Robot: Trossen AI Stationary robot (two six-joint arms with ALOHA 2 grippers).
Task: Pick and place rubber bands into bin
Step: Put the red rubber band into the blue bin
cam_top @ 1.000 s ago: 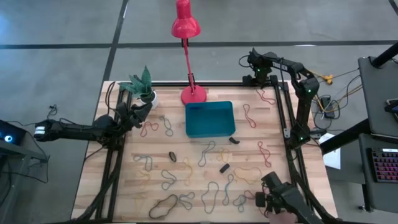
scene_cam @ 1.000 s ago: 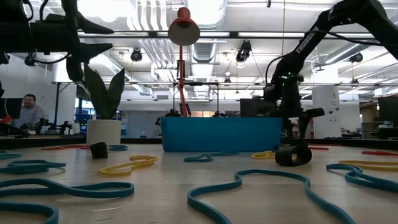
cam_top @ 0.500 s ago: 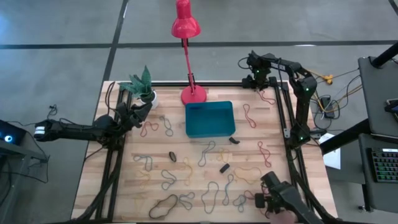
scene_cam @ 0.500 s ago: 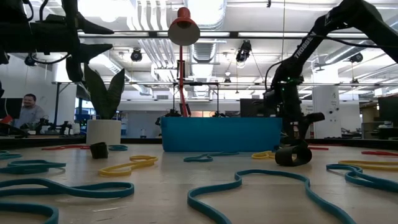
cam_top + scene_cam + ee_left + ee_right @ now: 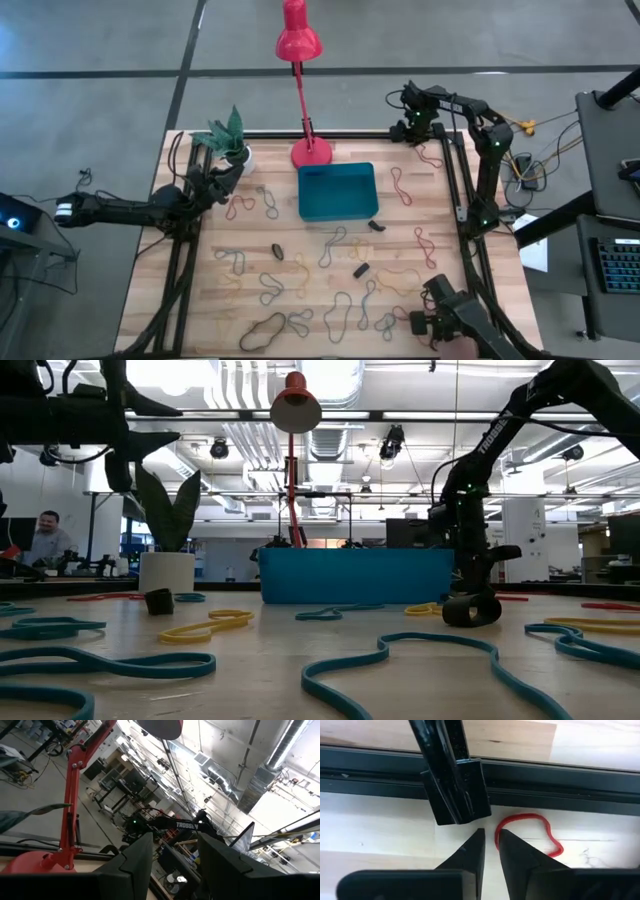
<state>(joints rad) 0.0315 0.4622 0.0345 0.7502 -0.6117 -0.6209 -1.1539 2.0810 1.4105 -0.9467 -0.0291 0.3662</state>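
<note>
The right gripper [image 5: 490, 845] is at the far right corner of the pale wooden slatted table [image 5: 480, 270], low over the planks beside the black metal frame rail [image 5: 570, 777]. Its two dark wedge-shaped fingers [image 5: 470, 852] stand nearly together with a thin gap between the tips. The tips sit just at the far left end of a thin red rubber band [image 5: 532, 832], a floppy elastic loop lying flat on the wood; whether they pinch it cannot be told.

The left gripper [image 5: 222, 172] rests at the far left of the table, next to the small white plant pot [image 5: 240, 156] with green pointed leaves. Its matte black fingers [image 5: 132, 862] are spread apart with nothing between them.

The shallow rectangular teal-blue plastic bin [image 5: 338, 191] sits near the table's far middle, just in front of the round base of the glossy red desk lamp [image 5: 311, 152]. Its smooth floor shows no bands.

Many thin rubber bands [image 5: 345, 310] in green, yellow, red, blue and black lie scattered in loose curls across the near half of the table. Short black cylindrical pieces [image 5: 361, 270] lie among them
</note>
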